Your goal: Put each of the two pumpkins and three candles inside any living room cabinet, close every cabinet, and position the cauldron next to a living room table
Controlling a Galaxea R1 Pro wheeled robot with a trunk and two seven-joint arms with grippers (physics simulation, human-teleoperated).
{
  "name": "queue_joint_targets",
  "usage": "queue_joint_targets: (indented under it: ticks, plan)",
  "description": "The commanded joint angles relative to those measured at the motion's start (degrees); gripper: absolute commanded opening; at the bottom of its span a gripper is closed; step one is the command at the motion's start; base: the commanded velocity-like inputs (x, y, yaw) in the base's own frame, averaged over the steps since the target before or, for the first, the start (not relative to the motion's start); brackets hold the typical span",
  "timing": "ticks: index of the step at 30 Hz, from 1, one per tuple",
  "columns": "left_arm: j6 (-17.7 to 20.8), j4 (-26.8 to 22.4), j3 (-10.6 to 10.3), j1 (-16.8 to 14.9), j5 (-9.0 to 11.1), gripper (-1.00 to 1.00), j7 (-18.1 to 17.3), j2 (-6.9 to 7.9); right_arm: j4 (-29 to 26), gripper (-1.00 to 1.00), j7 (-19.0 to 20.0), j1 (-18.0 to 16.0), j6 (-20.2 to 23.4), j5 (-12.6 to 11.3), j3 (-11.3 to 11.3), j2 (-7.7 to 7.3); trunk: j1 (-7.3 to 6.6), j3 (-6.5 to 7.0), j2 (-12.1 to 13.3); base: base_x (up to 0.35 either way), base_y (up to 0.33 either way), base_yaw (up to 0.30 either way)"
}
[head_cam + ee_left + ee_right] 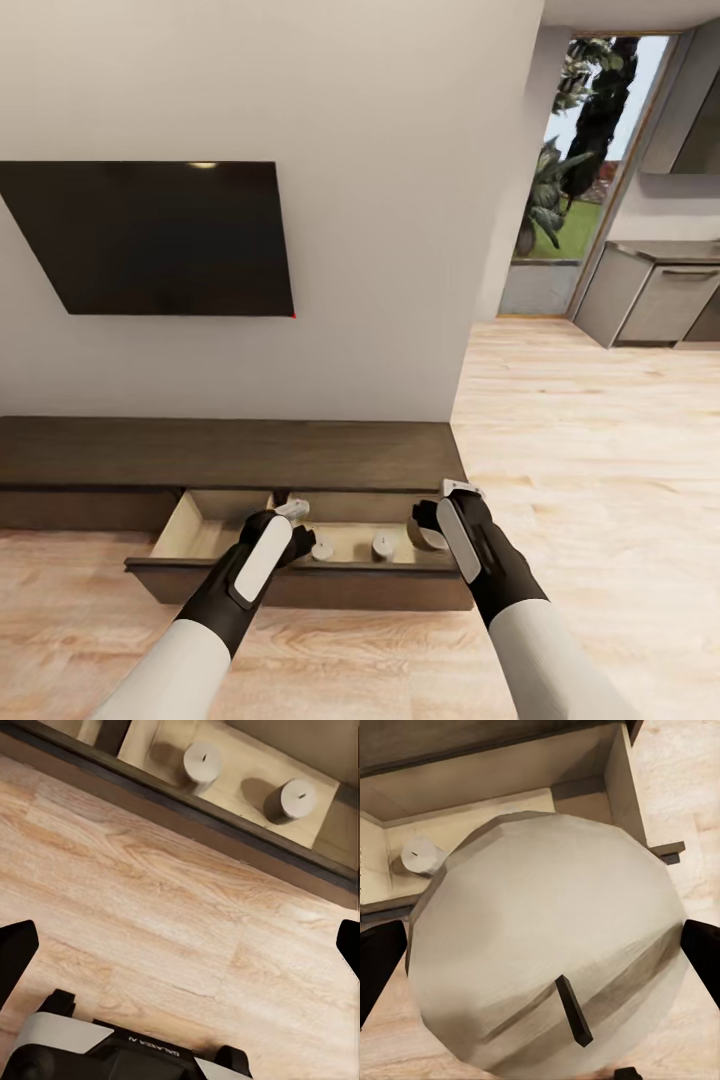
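Note:
The long, low dark-brown cabinet [230, 455] stands against the wall with a drawer [300, 585] pulled out, its pale inside showing. Two stubby grey-beige candles [322, 549] [384, 545] stand upright in it; the left wrist view shows them too [201, 761] [294, 799]. My right gripper [428, 525] is shut on a third candle [540, 945], held over the drawer's right end, wick toward the camera. Another candle [421, 857] stands in the drawer beyond it. My left gripper [297, 522] hangs open over the drawer's front edge, holding nothing. The pumpkins, cauldron and table are out of view.
A dark TV [160, 235] hangs on the wall above the cabinet. Pale wood floor [600, 480] runs to the right toward grey kitchen cabinets [660, 300] and a glass door [575, 150]. The drawer's left compartment [205, 522] holds nothing.

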Motion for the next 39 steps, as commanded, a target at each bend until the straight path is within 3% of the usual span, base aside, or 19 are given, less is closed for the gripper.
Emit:
queue_joint_targets:
  ticks: [1, 13, 39]
  plan:
    - [0.0, -0.1, -0.1, -0.1, 0.5, 1.0, 0.6, 0.03, -0.1, -1.0, -0.6, -0.1, 0.0, -0.6, 0.2, -0.01, 0.06, -0.12, -0.1, 0.286, -0.019, 0.0]
    - [-0.2, -0.1, -0.2, -0.1, 0.5, 1.0, 0.6, 0.03, -0.1, -1.0, -0.6, -0.1, -0.3, -0.6, 0.3, 0.01, 0.06, 0.07, -0.1, 0.268, -0.002, 0.016]
    - [-0.2, -0.1, -0.1, -0.1, 0.5, 1.0, 0.5, 0.06, 0.0, -1.0, -0.6, -0.1, -0.3, -0.6, 0.3, 0.01, 0.06, 0.2, -0.1, 0.111, -0.057, 0.006]
